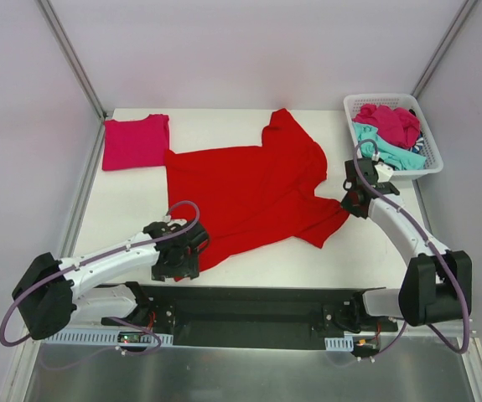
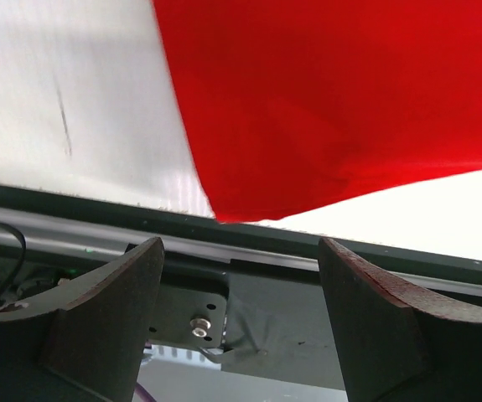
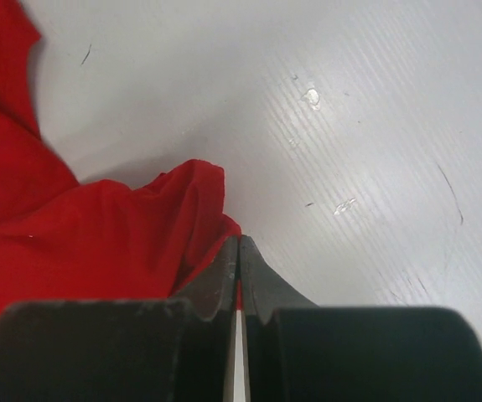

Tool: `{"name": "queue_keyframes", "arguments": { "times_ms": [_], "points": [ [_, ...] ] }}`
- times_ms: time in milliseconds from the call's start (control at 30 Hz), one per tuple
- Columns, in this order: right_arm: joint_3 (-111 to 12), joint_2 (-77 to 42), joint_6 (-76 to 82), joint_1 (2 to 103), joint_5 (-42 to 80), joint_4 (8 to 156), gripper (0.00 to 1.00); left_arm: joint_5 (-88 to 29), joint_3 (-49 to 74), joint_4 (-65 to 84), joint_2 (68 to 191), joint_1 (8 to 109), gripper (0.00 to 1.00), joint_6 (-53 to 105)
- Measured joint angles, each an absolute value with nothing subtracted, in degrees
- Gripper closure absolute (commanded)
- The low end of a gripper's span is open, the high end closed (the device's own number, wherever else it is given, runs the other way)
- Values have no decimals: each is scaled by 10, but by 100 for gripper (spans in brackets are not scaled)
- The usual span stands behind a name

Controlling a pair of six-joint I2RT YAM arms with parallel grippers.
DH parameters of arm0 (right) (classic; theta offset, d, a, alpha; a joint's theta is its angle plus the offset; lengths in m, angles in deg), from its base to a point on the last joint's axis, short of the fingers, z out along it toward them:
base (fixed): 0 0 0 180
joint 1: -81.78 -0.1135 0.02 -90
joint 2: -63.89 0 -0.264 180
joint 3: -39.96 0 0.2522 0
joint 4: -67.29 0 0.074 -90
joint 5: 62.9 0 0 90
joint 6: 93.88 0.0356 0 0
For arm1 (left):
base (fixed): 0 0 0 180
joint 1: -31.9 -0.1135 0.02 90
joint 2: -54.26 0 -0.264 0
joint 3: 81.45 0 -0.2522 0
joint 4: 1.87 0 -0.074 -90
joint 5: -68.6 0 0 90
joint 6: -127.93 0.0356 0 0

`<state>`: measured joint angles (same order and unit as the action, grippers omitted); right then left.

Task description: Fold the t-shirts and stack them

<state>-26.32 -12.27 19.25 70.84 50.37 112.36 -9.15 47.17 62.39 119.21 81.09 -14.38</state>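
The left gripper (image 2: 241, 247) stands open, its two dark fingers (image 2: 115, 301) well apart with nothing between them, low over the black mounting rail (image 2: 375, 251) at the near edge of the table (image 1: 123, 209). Straight ahead of it, just beyond the fingertips and roughly centred on the gap, lies the near hem corner of the red t-shirt (image 2: 333, 100), flat on the white surface and pointing back at the gripper. From that corner the cloth spreads away and to the right. In the overhead view the shirt lies sideways, hem toward the left arm and sleeves toward the right, so its long axis runs across the table, not away from the arms. The left arm is plainly the nearer one to this corner, and a short reach forward should put the corner between the jaws. At the opposite end the right gripper (image 3: 238, 241) is closed, with the red cloth bunched up against its tips and a sliver of red showing in the seam (sleeve or shoulder, I cannot tell which), so I judge it is pinching that edge. Further out, a folded pink t-shirt (image 1: 136, 141) sits at the far left corner. The white lattice basket (image 1: 351, 107) at far right holds a magenta t-shirt (image 1: 391, 124) and a teal t-shirt (image 1: 387, 152).
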Motion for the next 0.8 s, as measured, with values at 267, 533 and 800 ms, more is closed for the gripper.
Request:
{"name": "queue_keyframes", "arguments": {
  "times_ms": [267, 533, 800],
  "points": [
    [-263, -107, 176, 720, 498, 1131, 99, -91, 502, 660, 1150, 811, 29, -231],
    [-263, -105, 170, 721, 486, 1131, 99, -75, 504, 658, 1176, 811, 37, -247],
    [-261, -85, 163, 722, 474, 1130, 99, -74, 504, 616, 1227, 811, 49, -242]
  ]
}}
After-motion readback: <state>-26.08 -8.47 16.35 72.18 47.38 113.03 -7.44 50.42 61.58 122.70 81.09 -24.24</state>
